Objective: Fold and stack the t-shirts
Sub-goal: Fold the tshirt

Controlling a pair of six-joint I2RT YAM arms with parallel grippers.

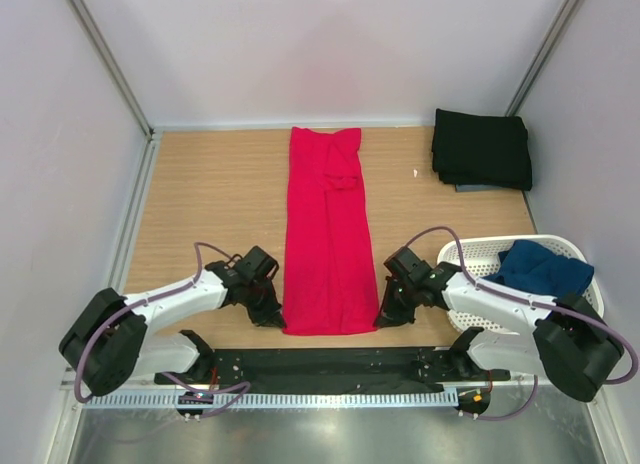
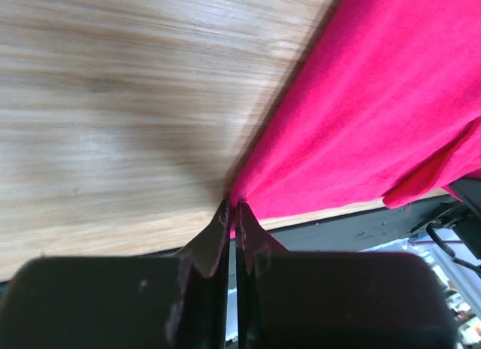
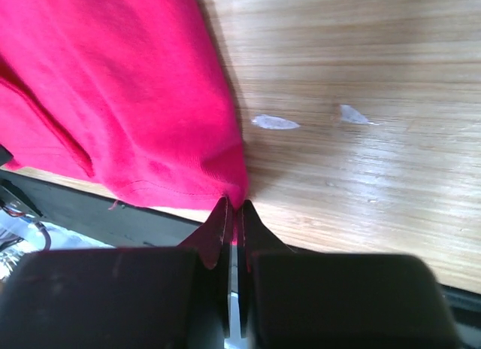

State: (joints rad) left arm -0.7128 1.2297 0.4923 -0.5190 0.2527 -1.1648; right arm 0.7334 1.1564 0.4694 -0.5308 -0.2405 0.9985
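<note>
A red t-shirt (image 1: 325, 234) lies folded into a long strip down the middle of the wooden table (image 1: 220, 194). My left gripper (image 1: 273, 318) is shut on the strip's near left corner; in the left wrist view the red cloth (image 2: 361, 123) is pinched between the fingertips (image 2: 233, 210). My right gripper (image 1: 384, 318) is shut on the near right corner, with red cloth (image 3: 135, 101) caught in the tips (image 3: 234, 207). A folded black t-shirt (image 1: 482, 149) lies at the far right. A navy t-shirt (image 1: 540, 268) sits crumpled in the basket.
The white perforated basket (image 1: 470, 252) stands at the right edge, close behind my right arm. A black rail (image 1: 330, 364) runs along the table's near edge. Metal frame posts and pale walls close in the left, right and back sides.
</note>
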